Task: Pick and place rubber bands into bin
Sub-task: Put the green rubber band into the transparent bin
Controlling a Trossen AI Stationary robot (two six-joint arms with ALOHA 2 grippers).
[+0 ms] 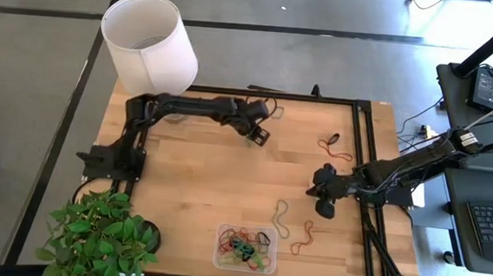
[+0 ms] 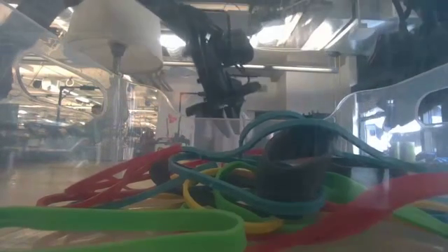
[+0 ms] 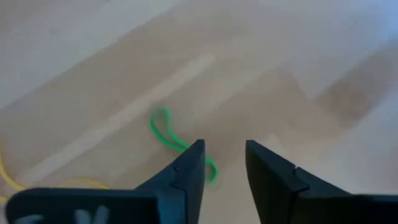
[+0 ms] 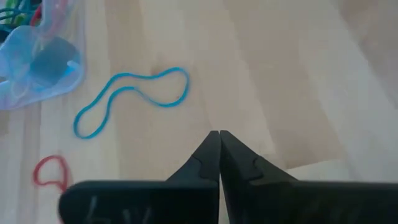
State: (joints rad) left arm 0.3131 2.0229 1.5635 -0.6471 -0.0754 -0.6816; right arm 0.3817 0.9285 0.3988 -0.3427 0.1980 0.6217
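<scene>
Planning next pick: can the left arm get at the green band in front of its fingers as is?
Probably yes. The left gripper is open just above the green rubber band, which lies on the bare table with nothing between them.

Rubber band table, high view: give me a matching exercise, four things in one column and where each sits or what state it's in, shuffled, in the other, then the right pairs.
Things:
1. bin
2. lamp shade
3. left gripper
4. right gripper

Places or states:
A. fingers shut, over bare wood on the table's right side
B. far left corner of the table
C. near edge, rubber bands piled inside
D. fingers apart, over the far middle of the table

Pairs: 1-C, 2-B, 3-D, 4-A
</scene>
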